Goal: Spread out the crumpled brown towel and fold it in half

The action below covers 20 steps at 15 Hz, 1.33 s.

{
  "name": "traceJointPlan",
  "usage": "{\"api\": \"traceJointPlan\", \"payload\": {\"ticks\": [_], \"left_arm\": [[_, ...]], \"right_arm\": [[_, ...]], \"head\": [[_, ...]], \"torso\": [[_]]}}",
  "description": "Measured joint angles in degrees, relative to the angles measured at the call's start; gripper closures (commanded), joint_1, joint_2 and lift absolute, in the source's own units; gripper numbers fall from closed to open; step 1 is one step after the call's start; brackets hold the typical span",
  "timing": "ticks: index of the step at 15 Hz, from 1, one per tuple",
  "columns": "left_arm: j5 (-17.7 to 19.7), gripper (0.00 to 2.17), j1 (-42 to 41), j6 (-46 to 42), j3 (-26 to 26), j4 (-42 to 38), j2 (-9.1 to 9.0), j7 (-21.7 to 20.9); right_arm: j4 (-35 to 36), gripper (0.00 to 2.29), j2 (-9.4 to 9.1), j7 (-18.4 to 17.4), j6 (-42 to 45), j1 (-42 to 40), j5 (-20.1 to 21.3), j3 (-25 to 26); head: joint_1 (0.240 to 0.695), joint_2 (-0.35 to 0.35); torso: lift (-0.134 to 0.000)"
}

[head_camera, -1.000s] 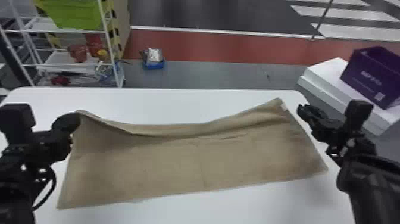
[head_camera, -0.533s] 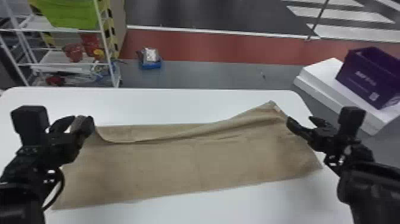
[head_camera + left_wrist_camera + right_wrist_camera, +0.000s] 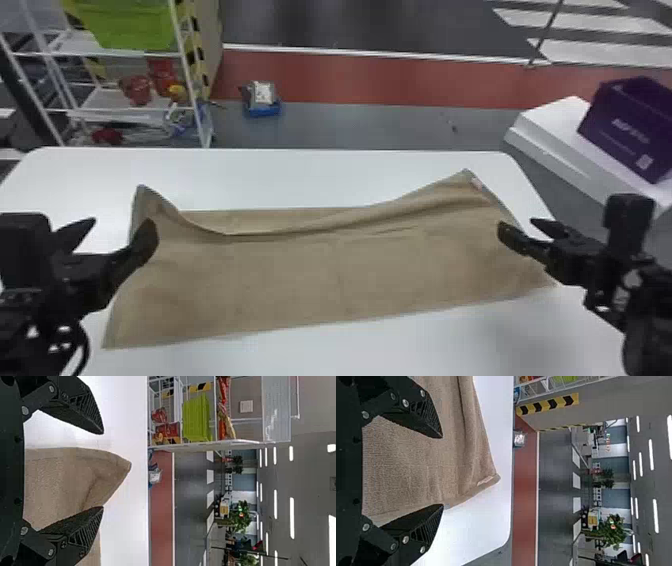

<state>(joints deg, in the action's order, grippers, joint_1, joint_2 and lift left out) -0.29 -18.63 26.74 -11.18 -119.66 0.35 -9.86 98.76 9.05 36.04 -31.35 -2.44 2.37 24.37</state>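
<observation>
Over the left part of the white table [image 3: 325,175], left gripper [image 3: 103,470]: fingers wide apart, nothing between them. Right gripper [image 3: 442,471], over the table's right part: likewise spread and empty. Brown towel [image 3: 345,285] lies on the table, a long strip from its left part to its right. Done, as judged: towel spread, fold largely made, both released. Left to do: far edge; upper layer peaks at both far corners and sags between, with a strip of cloth beyond it toward the table's far edge. Lower layer possibly rumpled; the head view is too soft to settle it. Head view gives the outline end to end; right wrist view adds ribbed weave and the pale tag [image 3: 485,480] at the hem.
</observation>
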Motion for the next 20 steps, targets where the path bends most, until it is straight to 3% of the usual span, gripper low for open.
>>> {"api": "traceJointPlan", "payload": {"ticks": [1, 2, 3, 8, 20], "left_arm": [[0.4, 1.15, -1.2, 0.0, 0.3, -1.0, 0.0, -0.9], [0.6, 1.53, -2.4, 0.1, 0.9, -1.9, 0.0, -1.9], [0.8, 1.97, -3.2, 0.6, 1.6, -2.7, 0.0, -2.6], [0.0, 2.04, -6.5, 16.9, 4.0, -9.1, 0.0, -4.7], [-3.2, 2.04, -9.8, 21.5, 3.6, -10.7, 0.0, -4.6]], "right_arm": [[0.7, 1.24, 0.0, 0.5, -0.8, -0.5, 0.0, -0.2], [1.6, 1.51, 0.0, 1.3, -2.1, -1.1, 0.0, -0.3], [2.7, 1.6, 0.0, 1.9, -3.7, -1.6, -0.4, -0.3], [5.7, 1.68, 0.35, 6.2, -9.8, -4.2, -1.2, 1.5], [5.7, 1.68, 1.8, 7.4, -12.7, -6.7, 1.4, 0.8]], "head": [[0.695, -0.111], [0.695, -0.116], [0.695, -0.124], [0.695, -0.173], [0.695, -0.18]], "torso": [[-0.124], [-0.124], [-0.124], [-0.124], [-0.124]]}}
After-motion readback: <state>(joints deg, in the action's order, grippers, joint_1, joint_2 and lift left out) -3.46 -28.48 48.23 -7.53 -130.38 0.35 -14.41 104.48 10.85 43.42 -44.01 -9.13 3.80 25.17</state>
